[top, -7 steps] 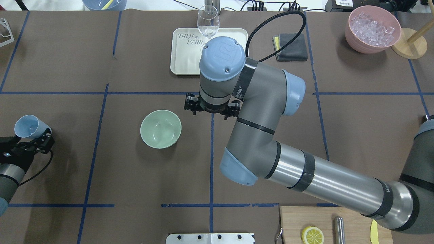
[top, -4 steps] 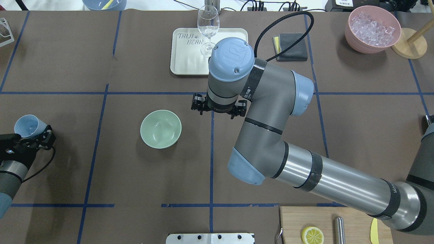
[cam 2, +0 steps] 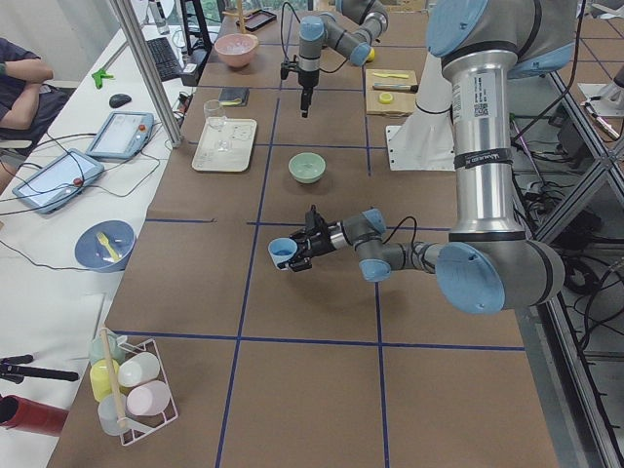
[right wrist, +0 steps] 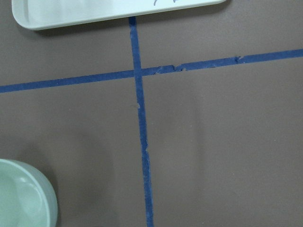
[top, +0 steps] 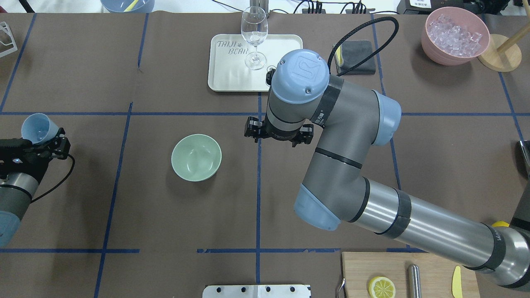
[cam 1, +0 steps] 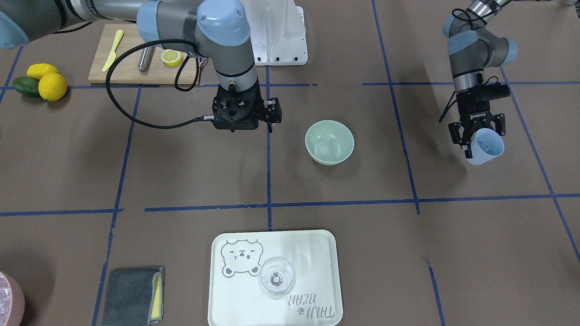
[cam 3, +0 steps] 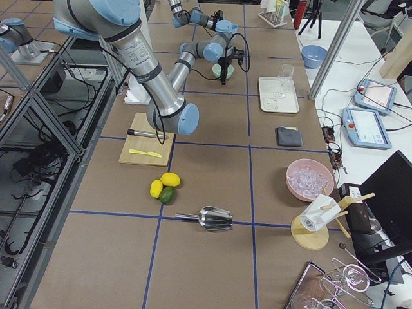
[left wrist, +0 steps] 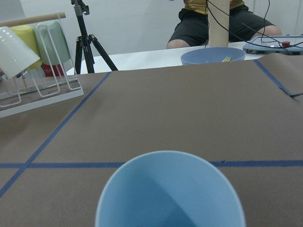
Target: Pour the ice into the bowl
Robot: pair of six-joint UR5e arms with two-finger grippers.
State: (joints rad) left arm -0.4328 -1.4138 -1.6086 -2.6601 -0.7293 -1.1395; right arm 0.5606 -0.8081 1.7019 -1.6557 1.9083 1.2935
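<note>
The pale green bowl (top: 196,157) stands upright on the brown table left of centre; it also shows in the front-facing view (cam 1: 329,141) and at the lower left of the right wrist view (right wrist: 21,198). My left gripper (top: 47,138) is shut on a light blue cup (top: 38,128), held tilted above the table far to the bowl's left; the cup fills the bottom of the left wrist view (left wrist: 170,189). I cannot make out any ice in the cup or the bowl. My right gripper (top: 278,134) hangs above the table right of the bowl, with its fingers open.
A cream tray (top: 232,78) with a wine glass (top: 254,29) sits behind the right arm. A grey cloth (top: 356,56) and a pink container of clear pieces (top: 454,35) are at the far right. A cutting board (top: 360,273) with a lemon half lies near the front.
My right arm has moved to the right, away from the bowl. My left gripper has carried the blue cup farther back, still far left of the bowl.
</note>
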